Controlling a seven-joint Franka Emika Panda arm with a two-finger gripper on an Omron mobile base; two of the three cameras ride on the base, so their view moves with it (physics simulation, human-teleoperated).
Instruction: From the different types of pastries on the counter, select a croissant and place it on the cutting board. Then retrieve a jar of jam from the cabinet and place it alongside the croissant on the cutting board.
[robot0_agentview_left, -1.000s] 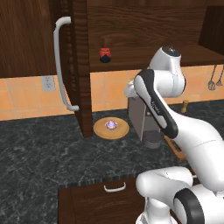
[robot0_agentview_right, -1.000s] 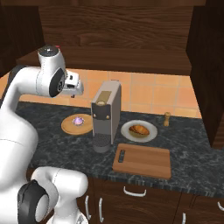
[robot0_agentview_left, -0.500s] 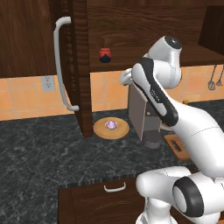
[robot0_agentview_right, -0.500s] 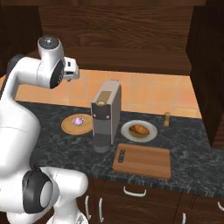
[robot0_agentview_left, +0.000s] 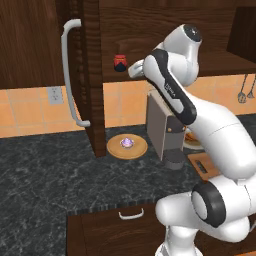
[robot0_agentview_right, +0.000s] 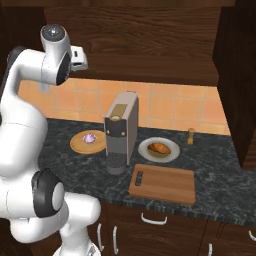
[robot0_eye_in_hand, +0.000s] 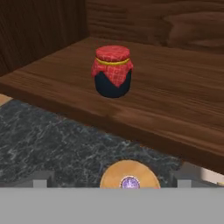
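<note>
Red-cloth-lidded squat jar of jam (robot0_eye_in_hand: 112, 71) upright on wooden cabinet (robot0_eye_in_hand: 175, 83) shelf, pincer state unclear

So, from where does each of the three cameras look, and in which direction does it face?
Left base view: behind the arm on its left, facing the open cabinet and the jar of jam; the white arm rises at lower right.
Right base view: behind on the right, facing the cutting board; the arm rises at left.
Hand view: on the hand, facing the jar on its shelf.
All three share the cupcake.
</note>
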